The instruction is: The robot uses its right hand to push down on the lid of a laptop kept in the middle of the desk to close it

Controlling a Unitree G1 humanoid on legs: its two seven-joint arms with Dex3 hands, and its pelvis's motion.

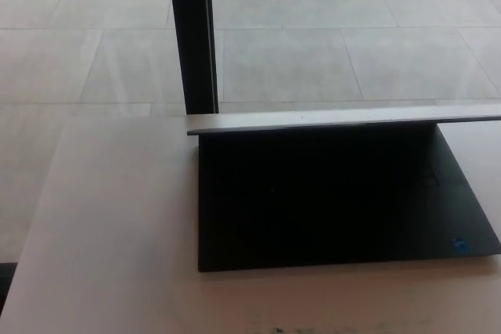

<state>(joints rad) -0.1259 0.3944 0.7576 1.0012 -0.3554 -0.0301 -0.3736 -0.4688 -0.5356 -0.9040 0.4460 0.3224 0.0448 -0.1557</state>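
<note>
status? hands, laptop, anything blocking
Both hands out of view. Laptop open on desk, lid up, untouched. Nothing on lid; black post stands behind.

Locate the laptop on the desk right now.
In the head view, the open laptop sits right of centre on the desk, its lid edge just before the dark post.

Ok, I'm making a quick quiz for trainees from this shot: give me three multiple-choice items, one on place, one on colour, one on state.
1. Where does the black post stand?
A. behind the laptop's left corner
B. on the keyboard
C. at the desk's near edge

2. What colour is the lid edge?
A. red
B. silver
C. green

3. What state is the laptop in?
A. shut flat
B. open, lid raised
C. upside down

Answers: 1 A, the post rises beyond the lid's left end. 2 B, the rim reads pale metallic. 3 B, the dark deck shows under the lid; no hand is in view.
</note>
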